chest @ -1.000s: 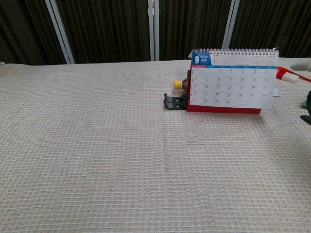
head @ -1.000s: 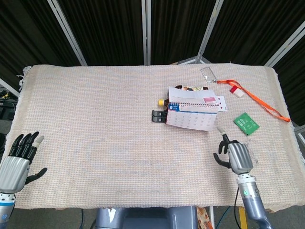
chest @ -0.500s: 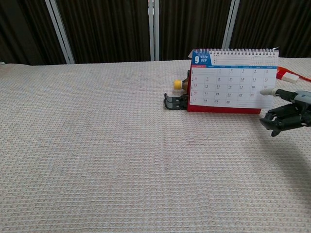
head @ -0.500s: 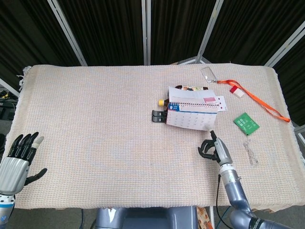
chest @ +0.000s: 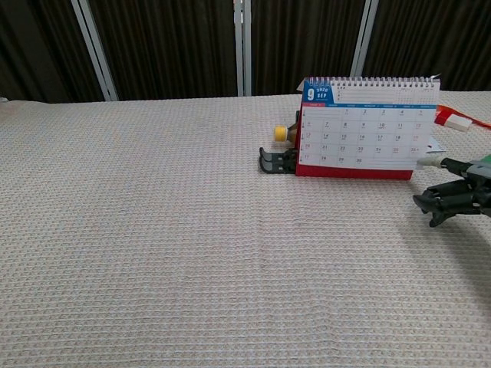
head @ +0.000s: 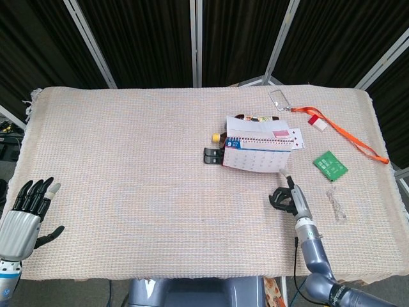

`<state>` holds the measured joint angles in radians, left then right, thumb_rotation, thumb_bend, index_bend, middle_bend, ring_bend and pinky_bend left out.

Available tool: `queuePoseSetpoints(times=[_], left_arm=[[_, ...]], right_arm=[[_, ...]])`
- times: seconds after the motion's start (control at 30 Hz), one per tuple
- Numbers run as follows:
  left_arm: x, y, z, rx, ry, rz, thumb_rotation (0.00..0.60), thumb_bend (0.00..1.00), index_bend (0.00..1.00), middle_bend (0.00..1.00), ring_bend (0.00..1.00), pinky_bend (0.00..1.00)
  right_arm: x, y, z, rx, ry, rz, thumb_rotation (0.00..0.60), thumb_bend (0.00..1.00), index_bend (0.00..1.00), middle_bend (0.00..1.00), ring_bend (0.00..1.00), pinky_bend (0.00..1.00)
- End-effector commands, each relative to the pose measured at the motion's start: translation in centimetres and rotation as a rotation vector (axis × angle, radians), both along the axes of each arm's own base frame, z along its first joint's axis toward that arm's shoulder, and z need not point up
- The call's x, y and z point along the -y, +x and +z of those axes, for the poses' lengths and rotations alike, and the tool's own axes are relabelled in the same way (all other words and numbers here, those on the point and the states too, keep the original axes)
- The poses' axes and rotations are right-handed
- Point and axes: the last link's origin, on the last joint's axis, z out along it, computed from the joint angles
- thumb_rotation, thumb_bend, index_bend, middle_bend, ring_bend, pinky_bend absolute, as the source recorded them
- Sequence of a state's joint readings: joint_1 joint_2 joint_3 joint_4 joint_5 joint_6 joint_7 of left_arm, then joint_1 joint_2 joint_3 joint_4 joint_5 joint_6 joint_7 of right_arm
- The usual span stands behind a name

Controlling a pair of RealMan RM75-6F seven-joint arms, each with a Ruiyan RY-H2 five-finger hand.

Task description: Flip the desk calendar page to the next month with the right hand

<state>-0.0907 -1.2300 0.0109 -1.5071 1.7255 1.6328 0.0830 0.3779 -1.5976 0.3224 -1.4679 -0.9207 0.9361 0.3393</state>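
The desk calendar (head: pixel 259 153) stands upright on the table (head: pixel 128 166) right of centre, towards the far edge, showing September. The right hand (head: pixel 289 198) sits at its lower right corner, one finger extended to the page edge, others curled, gripping nothing. The left hand (head: pixel 24 214) rests open at the near left corner.

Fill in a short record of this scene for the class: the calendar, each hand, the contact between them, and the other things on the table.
calendar: desk calendar stands upright, September page showing
right hand: right hand beside the page's lower right corner, one fingertip at it
grip: none visible
left hand: left hand open at the table's near left edge
other items: orange lanyard, green card
surface: woven cloth
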Motion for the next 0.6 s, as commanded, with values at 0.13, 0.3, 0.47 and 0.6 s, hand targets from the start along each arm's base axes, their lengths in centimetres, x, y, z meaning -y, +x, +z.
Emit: queuePoseSetpoints(times=[0.13, 0.3, 0.47, 0.6], left_arm=[[0.0, 0.1, 0.0, 0.004, 0.000, -0.006, 0.600, 0.06, 0.00, 0.00, 0.00, 0.00], [0.1, 0.1, 0.2, 0.010, 0.002, -0.009, 0.600, 0.06, 0.00, 0.00, 0.00, 0.00], [0.1, 0.1, 0.3, 0.016, 0.002, -0.010, 0.600, 0.06, 0.00, 0.00, 0.00, 0.00], [0.0, 0.2, 0.3, 0.022, -0.003, -0.012, 0.600, 0.06, 0.00, 0.00, 0.00, 0.00]], right_arm=[[1.0, 0.1, -0.3, 0.014, -0.021, -0.014, 0.600, 0.35, 0.04, 0.64, 0.64, 0.47], [2.1, 0.4, -0.5, 0.020, -0.032, -0.022, 0.600, 0.35, 0.04, 0.64, 0.64, 0.47], [3.2, 1.4, -1.1, 0.024, -0.028, -0.017, 0.600, 0.35, 0.04, 0.64, 0.64, 0.47], [3.6, 2.2, -1.6, 0.025, -0.020, -0.003, 0.600, 0.36, 0.05, 0.64, 0.64, 0.47]])
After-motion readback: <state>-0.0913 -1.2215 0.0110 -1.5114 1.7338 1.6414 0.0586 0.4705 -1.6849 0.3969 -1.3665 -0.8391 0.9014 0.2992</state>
